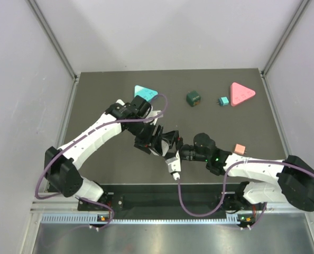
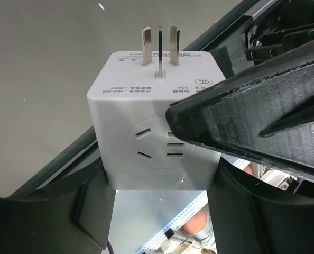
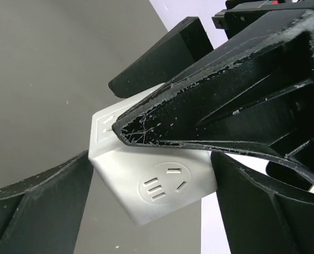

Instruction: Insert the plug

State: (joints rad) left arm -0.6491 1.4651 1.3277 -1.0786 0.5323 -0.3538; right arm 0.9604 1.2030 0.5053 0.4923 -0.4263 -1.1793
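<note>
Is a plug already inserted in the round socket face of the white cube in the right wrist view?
No, the round socket face of the white cube shows only open slots, with nothing pushed into them.

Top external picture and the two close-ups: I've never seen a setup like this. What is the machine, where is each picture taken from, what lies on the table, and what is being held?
The machine is two white robot arms bolted at the table's near edge, each ending in a two-finger gripper. The top external picture looks down from above and behind them. The other two come from a camera on each wrist, so the black shapes low in those views are that arm's own fingers.

On the dark table lie a teal triangle, a dark green cube, a small teal piece, a pink triangle and a small salmon piece.

The arms meet mid-table. The left gripper appears closed on, and the right gripper is still closing around, one white cube adapter, whose metal prongs show in the left wrist view.
</note>
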